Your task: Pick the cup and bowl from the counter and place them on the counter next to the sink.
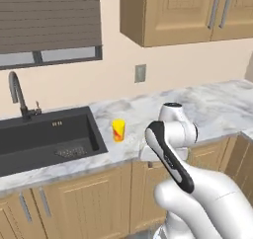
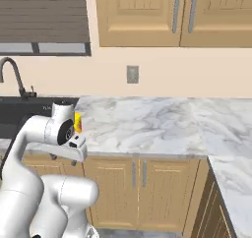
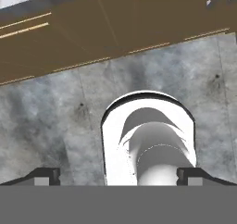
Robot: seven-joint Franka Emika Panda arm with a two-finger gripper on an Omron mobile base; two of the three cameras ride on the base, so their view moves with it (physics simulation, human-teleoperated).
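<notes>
The small yellow cup (image 1: 117, 130) with its red-orange splash stands upright on the white marble counter (image 1: 212, 104), just right of the dark sink (image 1: 44, 134). From the right base view, the cup (image 2: 78, 122) peeks out from behind my arm. The bowl is out of view. My arm is folded in front of the cabinets, rising above the counter's front edge. In the hand view my gripper (image 3: 118, 179) points down at the grey floor and the brown cabinet fronts. Its fingertips (image 3: 44, 177) stand wide apart, open, with nothing between them.
A curved dark faucet (image 1: 17, 92) rises behind the sink. Wooden wall cabinets (image 1: 183, 11) hang above the counter, with a wall outlet (image 2: 132, 74) below them. At the right, the counter (image 2: 231, 183) turns a corner toward the camera.
</notes>
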